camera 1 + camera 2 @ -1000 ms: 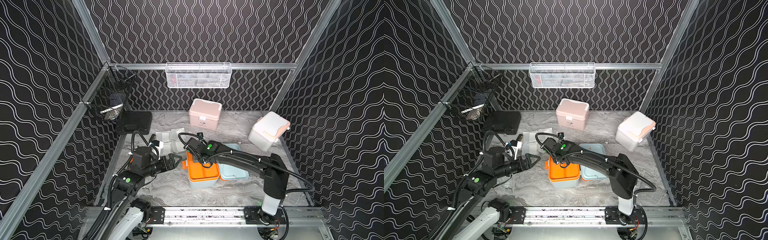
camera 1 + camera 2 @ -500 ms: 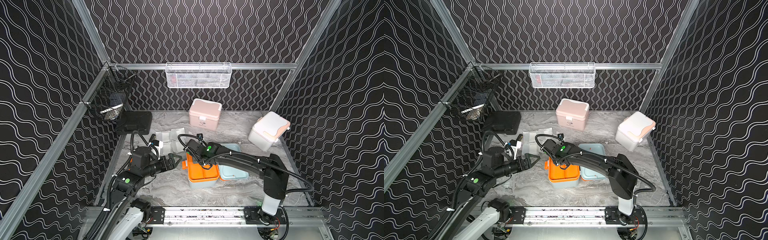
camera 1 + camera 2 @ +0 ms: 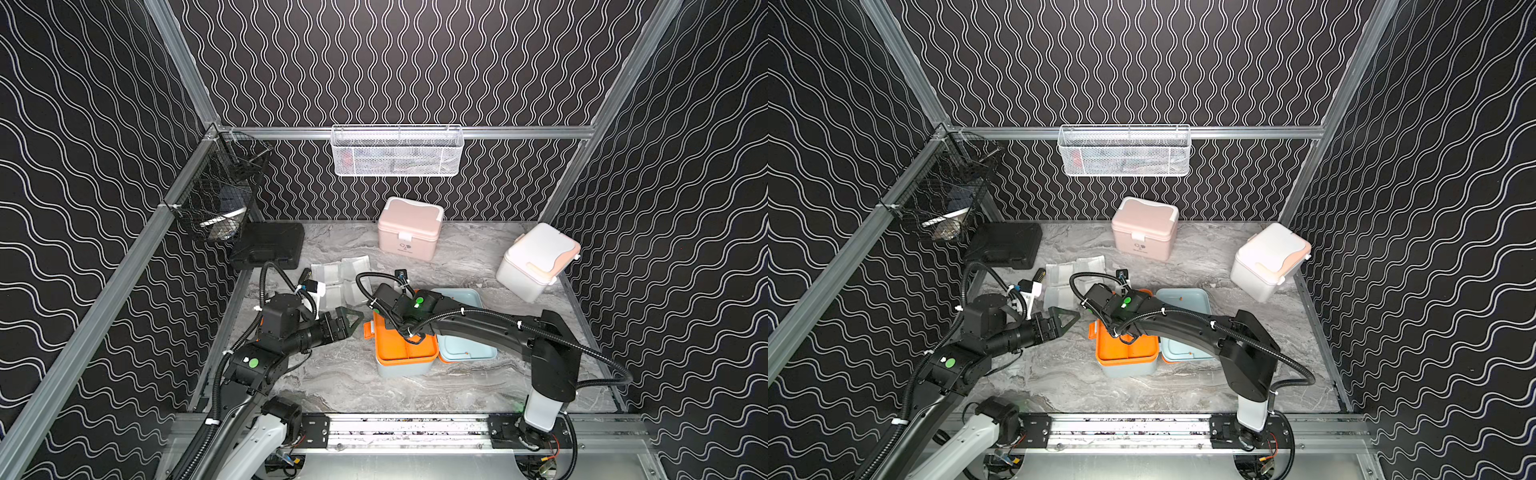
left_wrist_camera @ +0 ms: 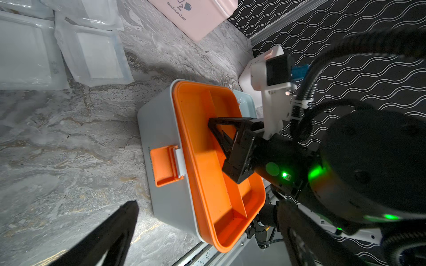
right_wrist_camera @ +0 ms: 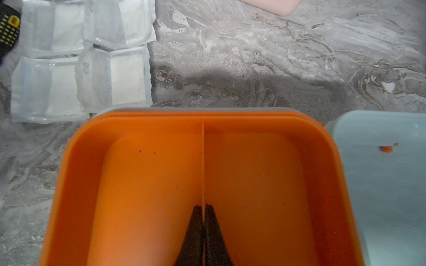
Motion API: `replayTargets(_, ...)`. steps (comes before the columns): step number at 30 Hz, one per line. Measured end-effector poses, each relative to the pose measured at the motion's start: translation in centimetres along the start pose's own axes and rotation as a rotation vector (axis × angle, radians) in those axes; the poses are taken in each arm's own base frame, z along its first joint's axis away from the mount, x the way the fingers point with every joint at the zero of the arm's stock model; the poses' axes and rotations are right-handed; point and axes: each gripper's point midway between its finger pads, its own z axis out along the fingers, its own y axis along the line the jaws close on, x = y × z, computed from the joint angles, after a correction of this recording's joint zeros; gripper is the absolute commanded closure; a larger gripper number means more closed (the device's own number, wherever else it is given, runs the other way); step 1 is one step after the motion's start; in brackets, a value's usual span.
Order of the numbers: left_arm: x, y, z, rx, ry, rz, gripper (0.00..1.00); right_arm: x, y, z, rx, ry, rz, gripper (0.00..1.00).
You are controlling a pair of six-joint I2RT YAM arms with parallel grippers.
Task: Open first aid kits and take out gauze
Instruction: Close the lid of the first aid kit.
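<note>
So far four gauze packets [image 3: 338, 284] are out; right claw [image 5: 203, 208] pinches the open kit's [image 3: 401, 370] tray divider [image 5: 203, 161], left claw [image 3: 355, 320] spread; pink kit [image 3: 409, 230], white kit [image 3: 534, 266] unopened

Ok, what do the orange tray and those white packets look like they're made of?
Orange tray: likely moulded plastic, smooth satin sheen, rounded corners, thin divider.
White packets: seemingly soft fabric pads sealed in clear, crinkly, glossy film.
</note>
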Motion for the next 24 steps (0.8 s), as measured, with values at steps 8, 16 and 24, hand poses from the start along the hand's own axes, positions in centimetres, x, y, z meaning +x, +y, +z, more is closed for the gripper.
replayTargets(8,0.0,0.0,0.0,-0.001,0.000,-0.002,0.01,-1.2,-0.2,-0.8,-0.012,-0.057,0.010,1.00)
replayTargets(16,0.0,0.0,0.0,0.000,0.000,-0.002,0.01,-0.3,-0.2,0.6,-0.006,-0.064,-0.010,1.00)
replayTargets(24,0.0,0.0,0.0,-0.002,0.002,-0.004,0.01,0.4,-0.1,1.2,-0.010,-0.050,0.011,1.00)
